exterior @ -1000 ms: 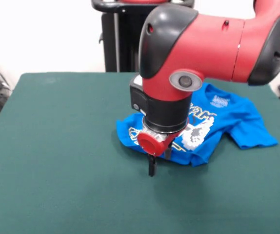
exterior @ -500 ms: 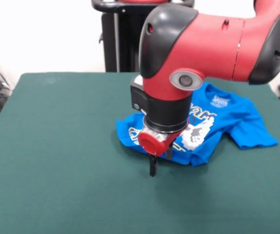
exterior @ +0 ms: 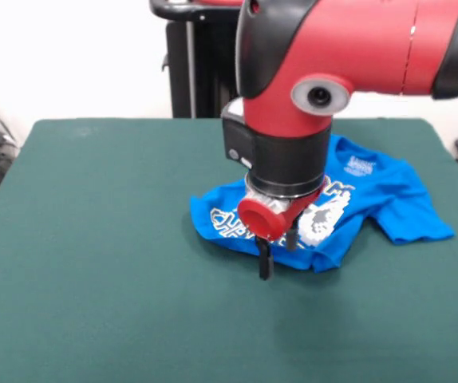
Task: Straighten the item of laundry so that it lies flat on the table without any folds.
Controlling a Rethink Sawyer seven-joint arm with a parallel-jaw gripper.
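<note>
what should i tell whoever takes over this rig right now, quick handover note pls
Gripper: empty, fingers apart, hanging at the near hem of the T-shirt; contact with the cloth cannot be confirmed from the front view.
T-shirt: right of centre on the green table, collar away from the camera, print facing up. The lower part is bunched and folded, so the lettering is partly hidden; the sleeve on the picture's right lies spread out.
Done: nothing clearly finished; the shirt is not flat.
Left: grasp the near hem, pull it toward the camera to open the fold, then smooth any remaining creases.
</note>
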